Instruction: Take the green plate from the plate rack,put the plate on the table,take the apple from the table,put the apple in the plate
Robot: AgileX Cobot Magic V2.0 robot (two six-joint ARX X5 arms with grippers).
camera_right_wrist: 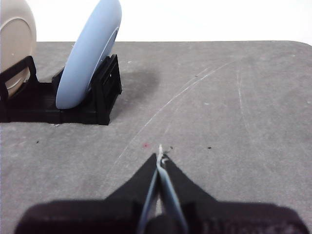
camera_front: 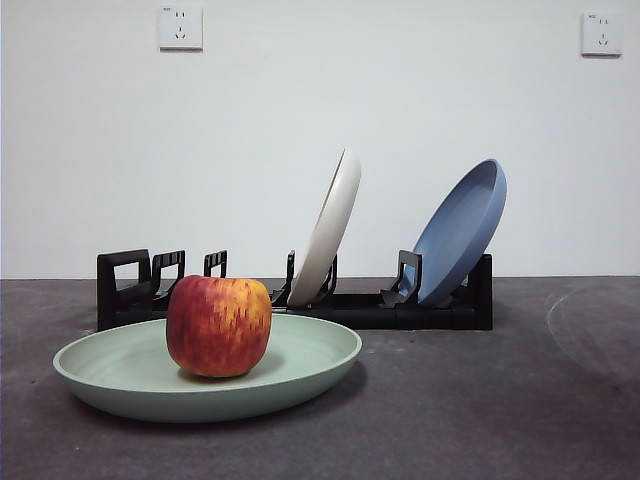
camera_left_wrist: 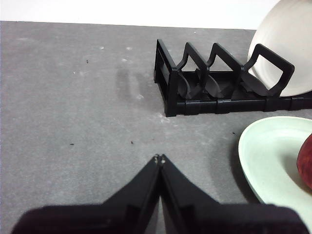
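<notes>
Two wall sockets (camera_front: 180, 28) | scuffed grey table (camera_front: 500, 400) | both fingers pressed together, empty.

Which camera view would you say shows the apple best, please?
The front view: the apple stands whole and near, resting in the green plate. The left wrist view catches only a red sliver at its edge; the right wrist view does not show it.

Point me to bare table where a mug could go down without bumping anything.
Free: the table right of the green plate, in front of the plate rack end holding the blue plate; also beyond the rack's empty end. Crowded: the strip between green plate, with the apple, and rack, by the cream plate.
</notes>
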